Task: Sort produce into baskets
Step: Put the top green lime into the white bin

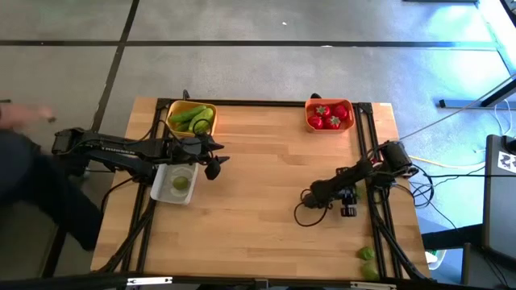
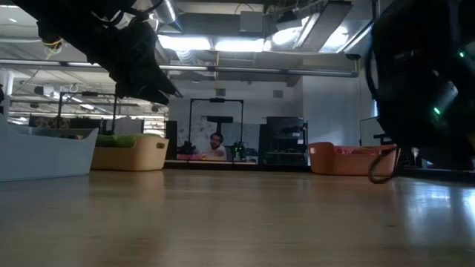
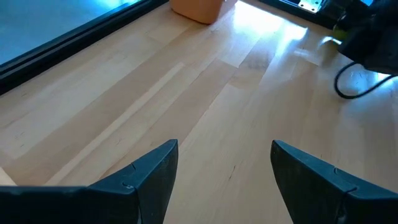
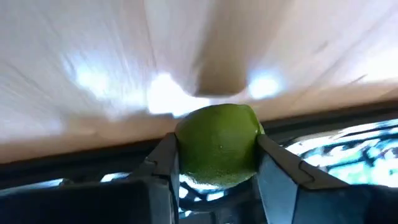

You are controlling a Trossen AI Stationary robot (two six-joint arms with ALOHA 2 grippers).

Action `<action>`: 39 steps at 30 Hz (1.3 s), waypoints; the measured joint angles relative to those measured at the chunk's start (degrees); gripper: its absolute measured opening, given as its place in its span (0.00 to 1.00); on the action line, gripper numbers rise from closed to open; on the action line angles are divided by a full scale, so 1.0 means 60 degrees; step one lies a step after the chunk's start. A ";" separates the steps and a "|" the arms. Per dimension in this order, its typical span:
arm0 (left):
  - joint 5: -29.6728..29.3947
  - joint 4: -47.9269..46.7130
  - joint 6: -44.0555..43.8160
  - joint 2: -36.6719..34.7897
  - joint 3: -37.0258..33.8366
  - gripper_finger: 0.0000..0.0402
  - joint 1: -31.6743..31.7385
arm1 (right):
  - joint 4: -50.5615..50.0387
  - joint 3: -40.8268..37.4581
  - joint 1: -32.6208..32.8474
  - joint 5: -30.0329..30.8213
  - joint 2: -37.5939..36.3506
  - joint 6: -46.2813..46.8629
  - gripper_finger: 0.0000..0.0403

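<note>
Right wrist view: right gripper [image 4: 217, 163] clenched on a small round green fruit [image 4: 217, 144], over the table's right side.

Left gripper [image 1: 216, 163] spread, holding nothing, just beside the whitish tray [image 1: 164, 190], which holds one green piece [image 1: 180, 183]. Yellow basket [image 1: 176, 108]: green produce. Orange basket [image 1: 310, 121]: red pieces.

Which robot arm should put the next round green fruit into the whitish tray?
Probably the left arm, after a handover: the right pincer is already shut on a lime. The left pincer is open and empty, beside the whitish tray. The right one would have to cross the table.
</note>
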 joint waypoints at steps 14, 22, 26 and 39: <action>0.0016 0.1262 0.0395 0.0000 0.0000 0.63 -0.0542 | 0.0636 0.2528 0.0000 0.4929 -0.2234 -0.0673 0.35; 0.0014 0.2275 0.0552 0.0004 0.0000 0.63 -0.0992 | 0.3236 0.2689 -0.0080 0.6564 -0.4140 -0.0760 0.35; 0.0008 0.2857 0.0909 0.0072 0.0000 0.63 -0.1282 | 0.4891 0.2689 -0.0171 0.6565 -0.4692 -0.1251 0.35; 0.0011 0.5962 0.1082 0.1615 0.0007 0.62 -0.1975 | 0.9713 0.2306 -0.0266 0.5793 -0.4864 -0.3953 0.35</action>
